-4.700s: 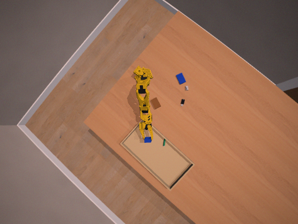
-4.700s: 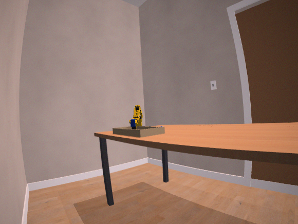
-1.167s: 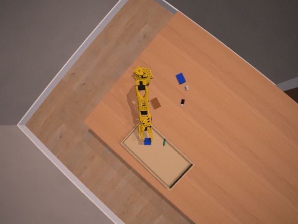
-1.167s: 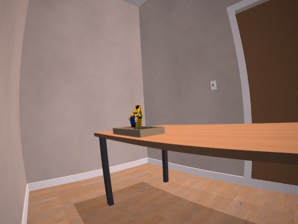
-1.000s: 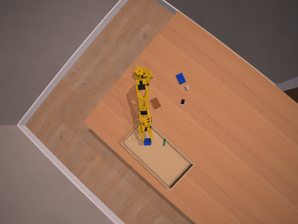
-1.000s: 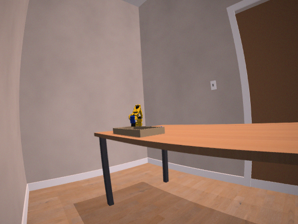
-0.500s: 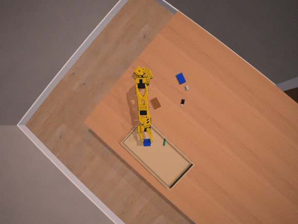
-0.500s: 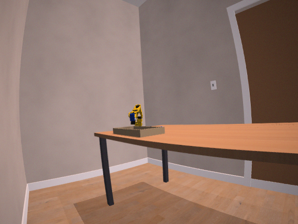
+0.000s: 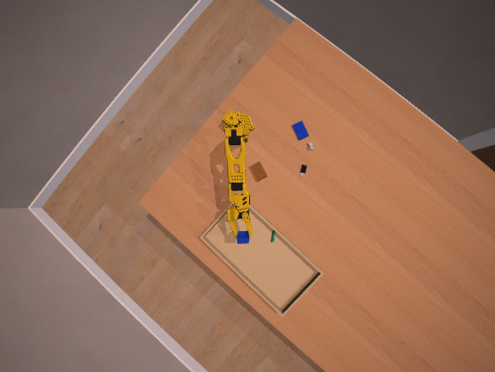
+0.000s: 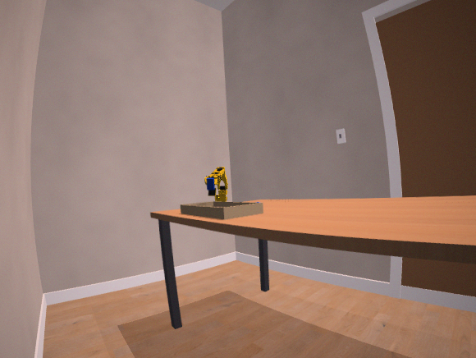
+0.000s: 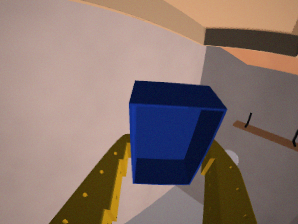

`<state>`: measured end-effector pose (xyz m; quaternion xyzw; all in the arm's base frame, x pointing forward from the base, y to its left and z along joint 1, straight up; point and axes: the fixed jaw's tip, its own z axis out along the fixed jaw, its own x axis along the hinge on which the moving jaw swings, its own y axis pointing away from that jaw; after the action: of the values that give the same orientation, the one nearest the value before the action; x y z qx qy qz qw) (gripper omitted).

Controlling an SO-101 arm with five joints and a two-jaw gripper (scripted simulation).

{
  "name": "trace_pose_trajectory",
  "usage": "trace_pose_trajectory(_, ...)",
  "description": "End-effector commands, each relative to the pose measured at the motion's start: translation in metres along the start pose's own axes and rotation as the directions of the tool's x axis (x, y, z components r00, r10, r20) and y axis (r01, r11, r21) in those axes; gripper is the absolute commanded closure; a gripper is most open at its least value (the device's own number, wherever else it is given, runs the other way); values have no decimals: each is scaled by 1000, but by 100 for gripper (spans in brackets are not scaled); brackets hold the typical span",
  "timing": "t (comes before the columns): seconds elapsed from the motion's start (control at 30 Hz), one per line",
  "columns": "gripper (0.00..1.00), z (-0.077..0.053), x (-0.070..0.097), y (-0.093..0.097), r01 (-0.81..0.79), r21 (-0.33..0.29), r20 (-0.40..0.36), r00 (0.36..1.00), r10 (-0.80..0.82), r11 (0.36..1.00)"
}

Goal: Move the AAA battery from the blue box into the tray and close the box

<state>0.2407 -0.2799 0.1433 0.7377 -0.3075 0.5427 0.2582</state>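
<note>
My gripper is shut on the blue box base and holds it tilted above the near end of the tan tray. In the wrist view the box sits between my two yellow fingers. In the side view the box hangs clear above the tray. The blue lid lies flat on the table, far from the tray.
A brown box lies on the table beside my arm. A small white object and a small black object lie between the lid and the tray. The table edge runs close along the tray's left side.
</note>
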Motion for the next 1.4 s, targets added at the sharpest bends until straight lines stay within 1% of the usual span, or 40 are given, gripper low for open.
trace_pose_trajectory(0.0,80,-11,38,6,7,-17,-105,994,-8,1000)
trace_pose_trajectory(0.67,80,-19,52,9,14,-22,-105,994,-16,1000)
trace_pose_trajectory(1.37,80,-23,58,9,17,-25,-105,994,-19,1000)
